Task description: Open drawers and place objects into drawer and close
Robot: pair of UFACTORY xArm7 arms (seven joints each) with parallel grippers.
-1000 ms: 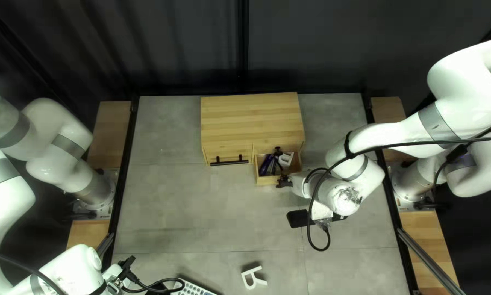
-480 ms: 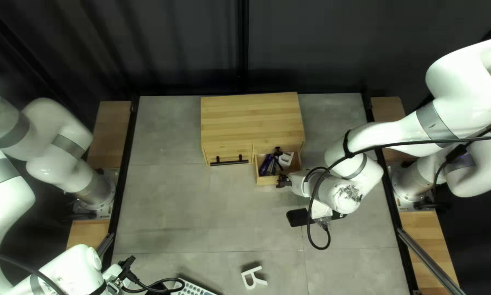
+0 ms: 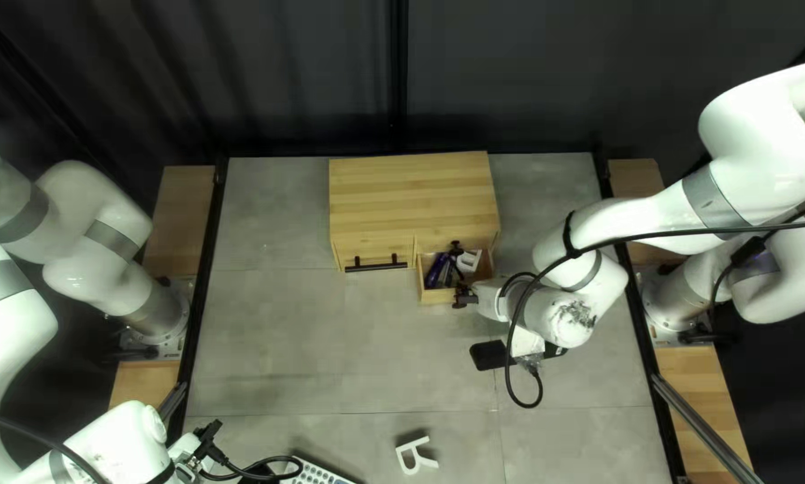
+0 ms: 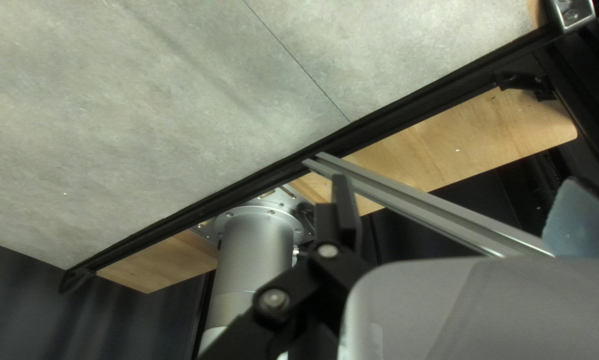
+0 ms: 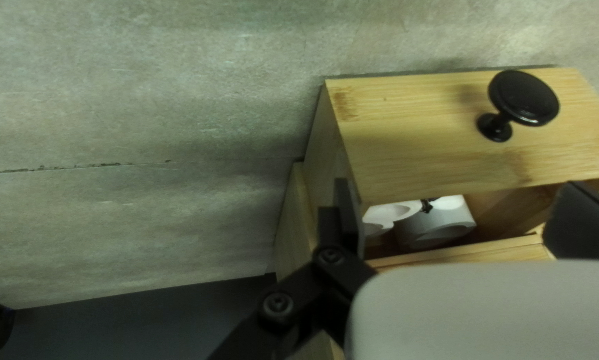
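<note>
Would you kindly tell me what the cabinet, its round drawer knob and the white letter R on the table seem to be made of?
The cabinet looks like smooth wood, probably bamboo: its top shows narrow parallel strips. The knob is smooth and black with a soft sheen, either coated metal or plastic. The letter R is plain white without visible grain, perhaps plastic or painted wood.

A dark curtain (image 3: pixel 286 72) hangs behind the grey table (image 3: pixel 286 341), which wooden boards (image 3: pixel 183 211) flank.
</note>
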